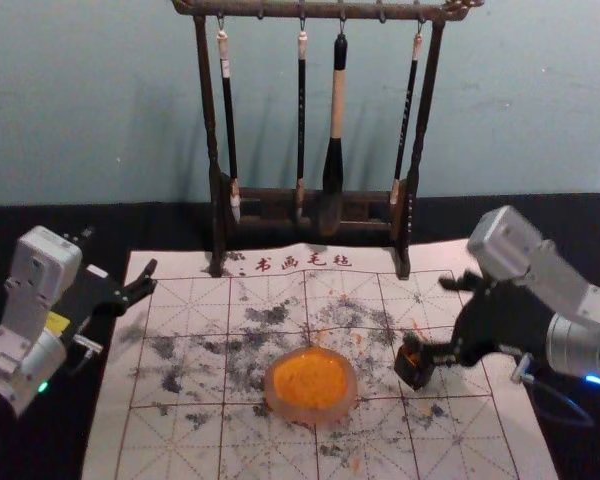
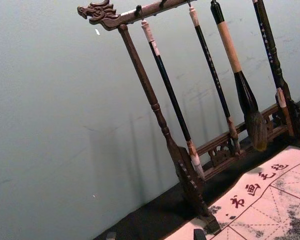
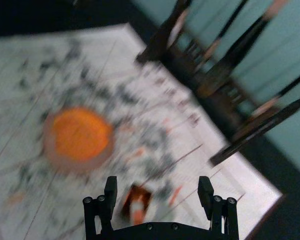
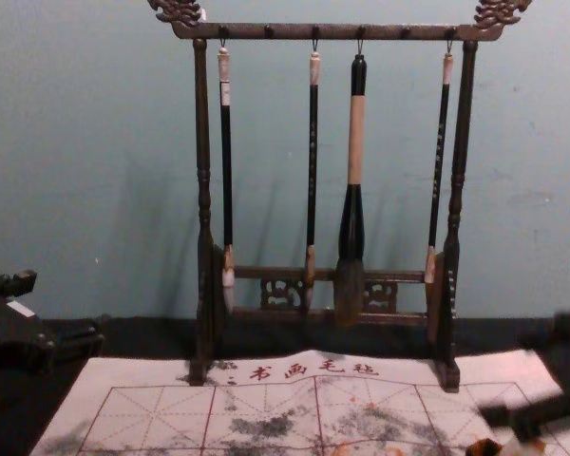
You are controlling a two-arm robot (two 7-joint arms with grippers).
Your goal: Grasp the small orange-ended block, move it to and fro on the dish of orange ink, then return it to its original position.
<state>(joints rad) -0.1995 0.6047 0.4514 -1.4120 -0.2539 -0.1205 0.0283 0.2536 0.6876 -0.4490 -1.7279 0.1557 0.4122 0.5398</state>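
Dish [image 1: 316,414] of orange ink [image 1: 310,377]: located on the near half of the writing mat [image 1: 110,440], round, pale-rimmed, seated flat. Block [image 1: 413,364]: small, dark, with orange marks; rests on the mat to the right of the dish, near it but apart.

Right gripper [image 1: 431,318]: positioned above and back from the block, reaching in from the right. State: released. In the right wrist view, the right gripper [image 3: 157,182] has its fingers spread wide, with the block on the mat beyond the fingertips, closer to one finger and not clamped. The near finger does not touch the block.

Left gripper [image 1: 120,252]: parked at the left edge of the mat, well apart from the dish. State: released, fingers spread.

Mat surface: white, marked with a red grid and dashed diagonals, carrying grey-black smudges and some orange streaks. A row of dark red characters [image 1: 302,262] runs along the far edge.

Brush rack [image 1: 208,100]: dark wood, upright, standing at the far edge of the mat. Four brushes [image 1: 301,110] hang from its top bar, tips down; the third from the left is thickest.

Wall [image 1: 110,100]: plain blue-green, behind the rack.
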